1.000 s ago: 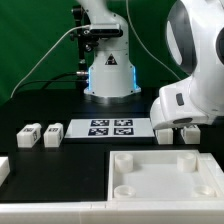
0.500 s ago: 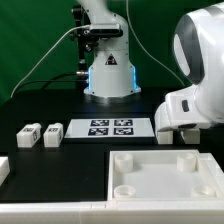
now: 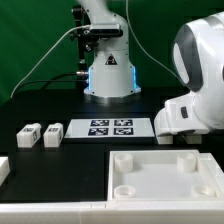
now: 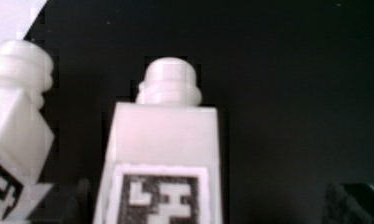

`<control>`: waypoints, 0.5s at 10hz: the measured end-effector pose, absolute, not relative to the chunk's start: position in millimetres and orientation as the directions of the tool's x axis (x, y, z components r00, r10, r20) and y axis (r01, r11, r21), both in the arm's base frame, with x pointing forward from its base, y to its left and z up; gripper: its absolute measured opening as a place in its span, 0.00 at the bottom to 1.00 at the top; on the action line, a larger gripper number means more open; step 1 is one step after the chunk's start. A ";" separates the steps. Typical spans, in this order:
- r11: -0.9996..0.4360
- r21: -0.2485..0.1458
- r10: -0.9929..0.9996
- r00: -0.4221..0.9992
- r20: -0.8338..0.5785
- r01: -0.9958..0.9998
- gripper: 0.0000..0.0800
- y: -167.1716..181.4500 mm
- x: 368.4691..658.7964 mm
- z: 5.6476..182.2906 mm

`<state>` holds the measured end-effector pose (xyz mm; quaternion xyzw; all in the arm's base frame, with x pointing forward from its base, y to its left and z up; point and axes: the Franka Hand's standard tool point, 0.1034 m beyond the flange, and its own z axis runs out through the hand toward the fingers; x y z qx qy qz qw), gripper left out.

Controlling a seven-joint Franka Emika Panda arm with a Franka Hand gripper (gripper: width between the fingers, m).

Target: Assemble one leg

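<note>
**Arm pose with the wrist lowered**

We see the arm (image 3: 203, 60) folded downward at the exterior view's right, its large rounded link directly above the wrist housing (image 3: 190, 112). The base (image 3: 108, 72) stands upright, well apart from the wrist. The gripper is hidden beneath the housing in the exterior view.

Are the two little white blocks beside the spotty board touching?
Apart. The exterior view shows dark table between the outer leg and the leg nearer the marker board.
</note>
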<state>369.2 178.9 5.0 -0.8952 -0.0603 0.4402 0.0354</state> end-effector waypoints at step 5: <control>-0.990 -0.117 0.140 0.604 -0.784 0.078 0.50 179.2 368.8 4.8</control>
